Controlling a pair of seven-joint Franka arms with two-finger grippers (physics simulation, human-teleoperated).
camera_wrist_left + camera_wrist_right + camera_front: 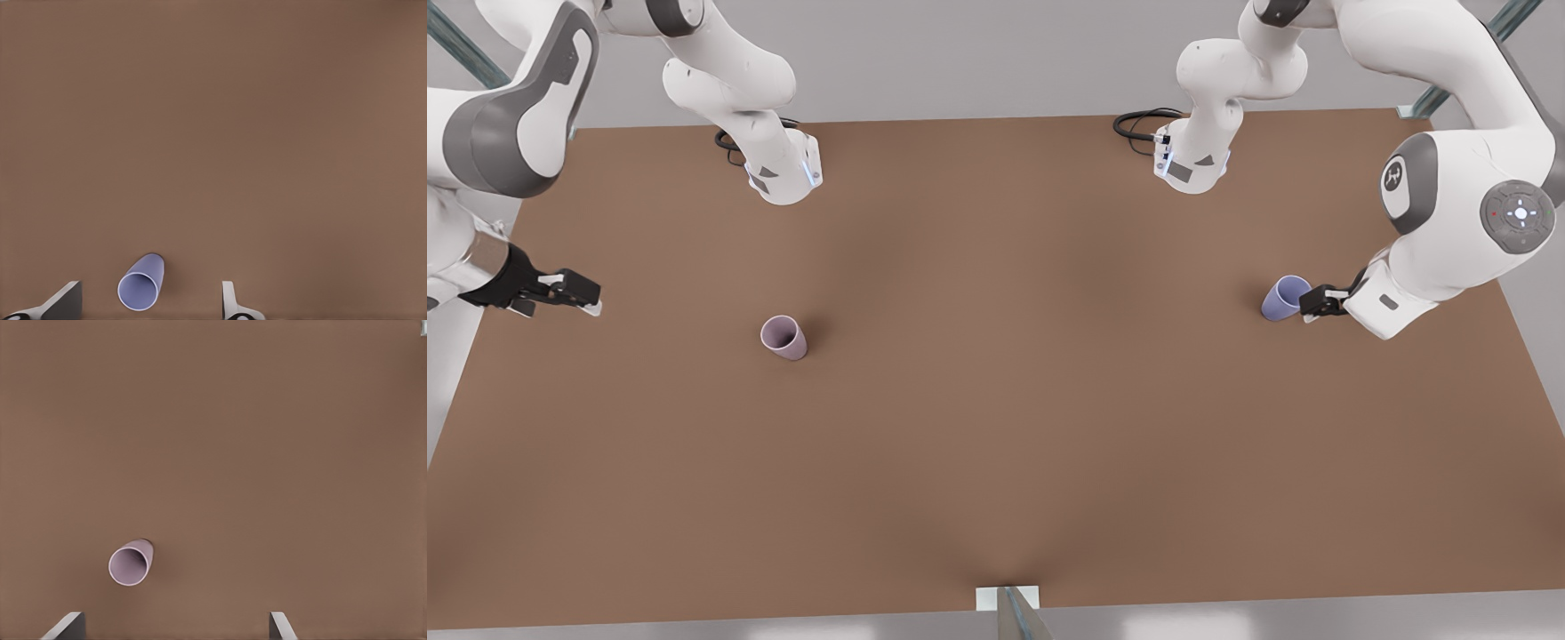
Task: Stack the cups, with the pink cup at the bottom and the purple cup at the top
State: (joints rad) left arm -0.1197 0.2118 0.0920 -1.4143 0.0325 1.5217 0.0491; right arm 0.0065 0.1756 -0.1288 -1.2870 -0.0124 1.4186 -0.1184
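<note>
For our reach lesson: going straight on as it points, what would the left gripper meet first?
Probably the purple cup, just ahead of the open left gripper; depth is unclear.

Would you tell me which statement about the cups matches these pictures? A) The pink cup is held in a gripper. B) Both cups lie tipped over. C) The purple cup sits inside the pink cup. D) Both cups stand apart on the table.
D: the pink cup and the purple cup stand upright far apart on the table; the left gripper is open beside the purple cup, and the right gripper is open away from the pink one.

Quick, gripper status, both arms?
Left gripper: open, beside the purple cup, holding nothing.
Right gripper: open, empty, off toward the front view's left of the pink cup.
</note>
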